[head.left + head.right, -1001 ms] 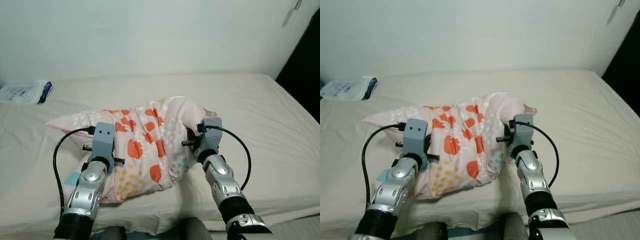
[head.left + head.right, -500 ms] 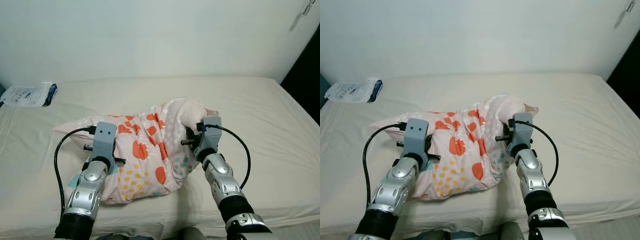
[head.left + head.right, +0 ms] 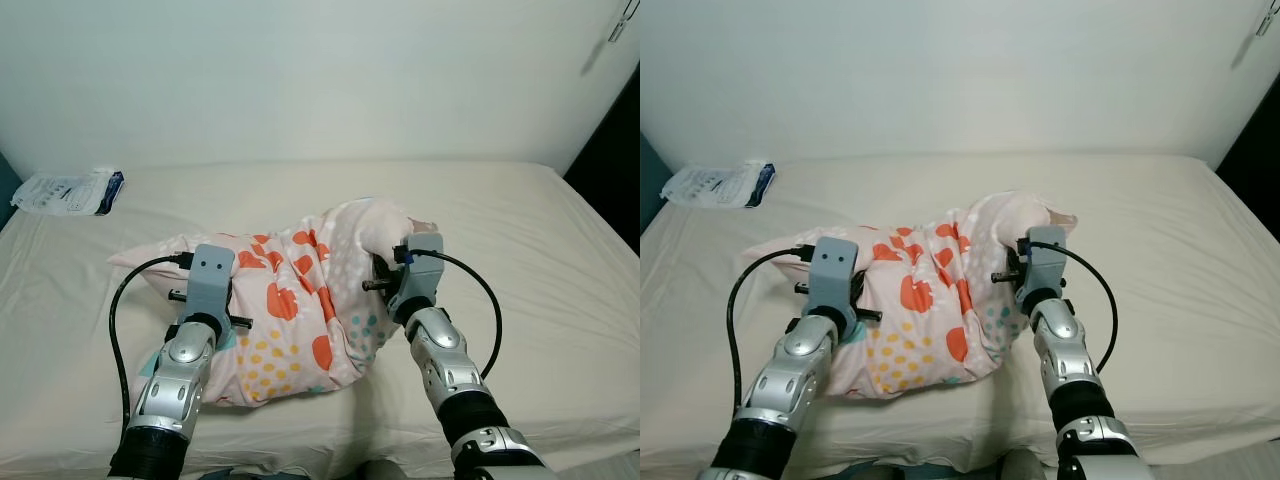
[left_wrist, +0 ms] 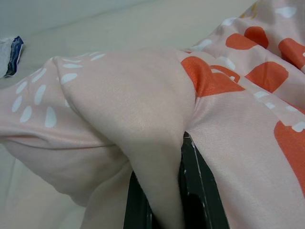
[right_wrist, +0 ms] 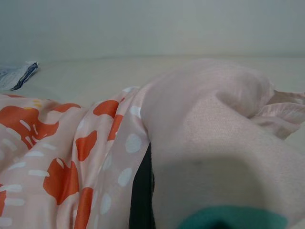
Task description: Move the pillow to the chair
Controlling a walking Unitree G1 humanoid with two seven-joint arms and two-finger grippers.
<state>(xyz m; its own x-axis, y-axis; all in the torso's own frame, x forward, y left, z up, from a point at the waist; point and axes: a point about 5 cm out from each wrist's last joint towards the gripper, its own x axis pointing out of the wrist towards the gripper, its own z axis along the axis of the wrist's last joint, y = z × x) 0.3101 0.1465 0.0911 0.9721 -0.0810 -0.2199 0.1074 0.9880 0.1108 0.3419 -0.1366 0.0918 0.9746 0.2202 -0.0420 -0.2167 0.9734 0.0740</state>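
Note:
A pink pillow (image 3: pixel 300 300) printed with orange blobs, white dashes and yellow dots is bunched up over the front of the bed (image 3: pixel 540 240). My left gripper (image 3: pixel 205 268) is at its left side, and in the left wrist view its black fingers (image 4: pixel 198 183) pinch a fold of the pillow's fabric (image 4: pixel 143 133). My right gripper (image 3: pixel 398 255) holds the pillow's right end; in the right wrist view one black finger (image 5: pixel 142 195) is buried in the pink cloth (image 5: pixel 209 138).
The bed has a cream sheet and meets a pale wall (image 3: pixel 300 70) at the back. A white and blue plastic packet (image 3: pixel 68 190) lies at the bed's far left corner. A dark gap (image 3: pixel 610 140) runs along the bed's right side.
The camera has shifted slightly, so the bed sits a little lower and further right in view. The pillow sits slightly higher between both grippers, which keep their hold.

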